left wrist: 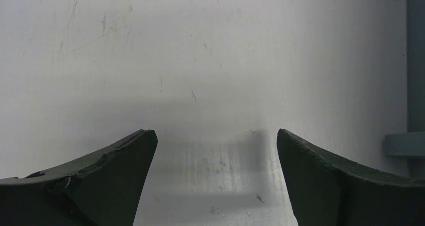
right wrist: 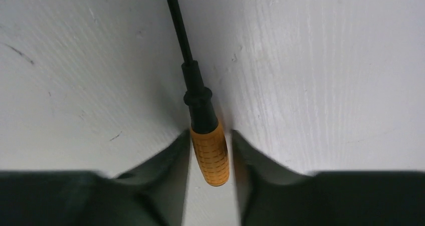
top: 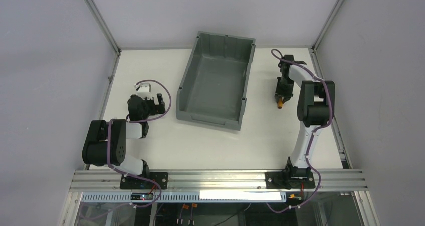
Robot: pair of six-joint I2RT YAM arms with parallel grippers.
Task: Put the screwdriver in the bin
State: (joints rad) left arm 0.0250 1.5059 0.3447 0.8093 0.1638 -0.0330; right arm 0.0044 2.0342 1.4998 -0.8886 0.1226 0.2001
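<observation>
The screwdriver (right wrist: 210, 156) lies flat on the white table, its orange handle toward me and its thin black shaft running away up the view. My right gripper (right wrist: 210, 136) is down at the table with one finger on each side of the handle. The jaws are narrow, with a sliver of table showing beside the handle. From above, the right gripper (top: 280, 96) sits right of the bin (top: 186, 85), and the screwdriver (top: 279, 102) shows only as an orange speck. The dark grey bin has nothing in it. My left gripper (left wrist: 215, 136) hangs open over bare table, left of the bin (left wrist: 415, 60).
The bin stands at the back centre of the table, its lower front end facing the arms. An aluminium rail (top: 215, 178) carries both arm bases at the near edge. Frame posts and grey walls close in the back and sides.
</observation>
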